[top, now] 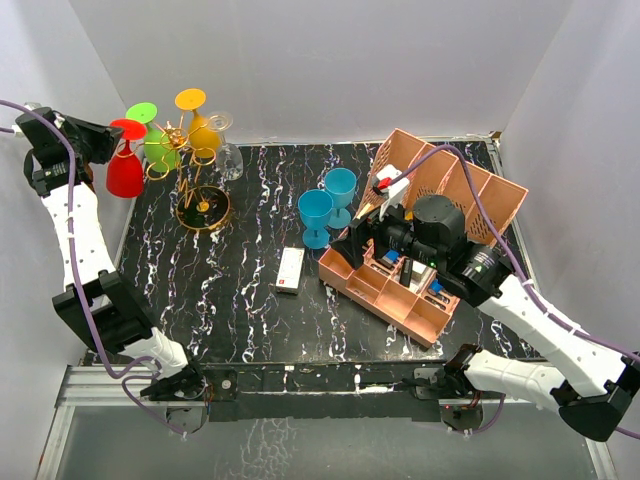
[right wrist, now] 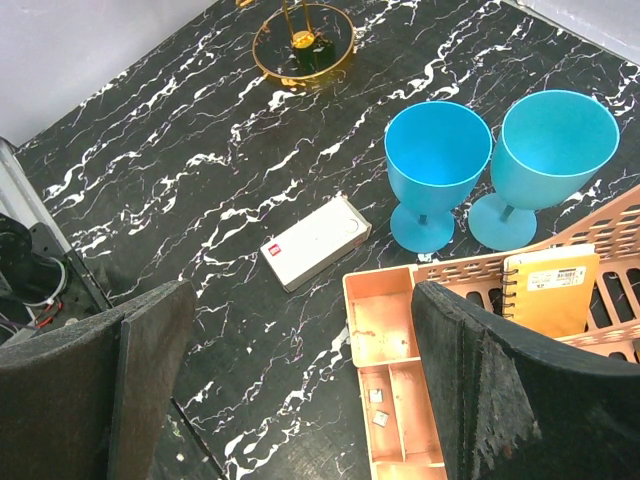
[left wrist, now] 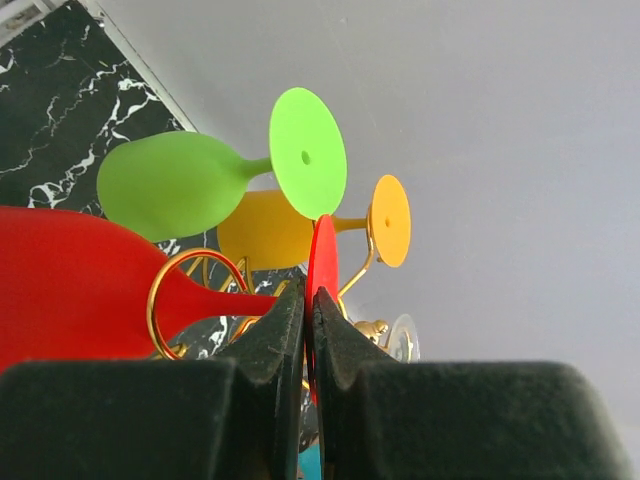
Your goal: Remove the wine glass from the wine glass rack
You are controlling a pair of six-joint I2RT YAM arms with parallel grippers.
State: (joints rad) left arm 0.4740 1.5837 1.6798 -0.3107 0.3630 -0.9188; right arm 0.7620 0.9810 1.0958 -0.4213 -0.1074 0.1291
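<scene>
The gold wire wine glass rack stands at the table's back left, and its loop arms show in the left wrist view. A red wine glass hangs bowl down at its left side, with the stem in a gold loop. My left gripper is shut on the edge of the red foot disc; in the top view it is just left of the glass. Green, orange and clear glasses also hang there. My right gripper is open and empty over the table's middle.
Two blue goblets stand mid-table. A white box lies in front of them. A pink slotted organizer holding a notebook fills the right side. White walls close in at the left and back.
</scene>
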